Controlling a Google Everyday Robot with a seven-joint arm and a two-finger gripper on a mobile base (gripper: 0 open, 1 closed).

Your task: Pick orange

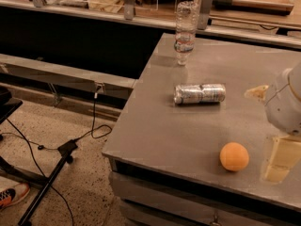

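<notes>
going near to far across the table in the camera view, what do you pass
orange → silver can → water bottle. The end effector hangs at the right edge, just right of the orange; it is above the table, so it is left out of the order.

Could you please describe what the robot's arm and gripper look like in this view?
The arm is a smooth, rounded white shell with a thin dark seam across it; no cables or markings show. The gripper, at the right edge of the view just right of the orange, is pale cream and blocky, narrowing toward its lower end.
</notes>
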